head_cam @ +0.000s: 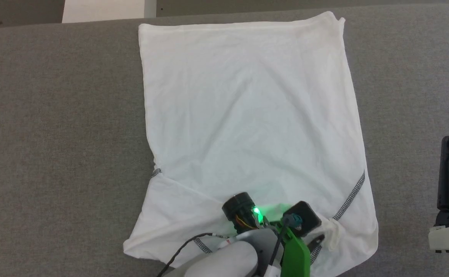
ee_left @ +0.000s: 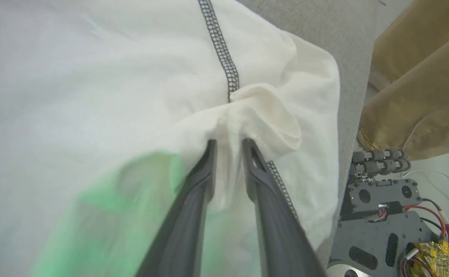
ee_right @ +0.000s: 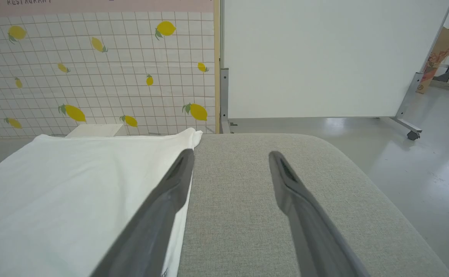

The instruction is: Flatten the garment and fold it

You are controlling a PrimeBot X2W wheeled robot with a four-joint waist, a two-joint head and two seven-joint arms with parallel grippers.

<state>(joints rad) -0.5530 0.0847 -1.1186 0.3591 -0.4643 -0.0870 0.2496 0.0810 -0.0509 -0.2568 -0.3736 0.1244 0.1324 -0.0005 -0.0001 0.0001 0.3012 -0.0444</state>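
Note:
The white garment (head_cam: 247, 115) lies spread on the grey table (head_cam: 55, 134), its sleeves folded in and dark zigzag seams (head_cam: 349, 200) running diagonally near the close end. My left gripper (head_cam: 324, 234) reaches over the near edge of the shirt. In the left wrist view it (ee_left: 228, 144) is opening around a bunched fold of the garment (ee_left: 93, 96) beside a seam (ee_left: 220, 46). My right gripper (head_cam: 446, 144) hangs at the right, off the cloth. The right wrist view shows it (ee_right: 230, 154) open above bare table (ee_right: 247, 211), just right of the garment's edge (ee_right: 74, 184).
A white box (head_cam: 103, 9) stands beyond the table's far edge, also visible as the box (ee_right: 95, 130) before a lemon-patterned wall. A white partition (ee_right: 324, 57) stands behind. Tan cloth (ee_left: 420, 77) and the robot's base (ee_left: 382, 215) lie off the near table edge.

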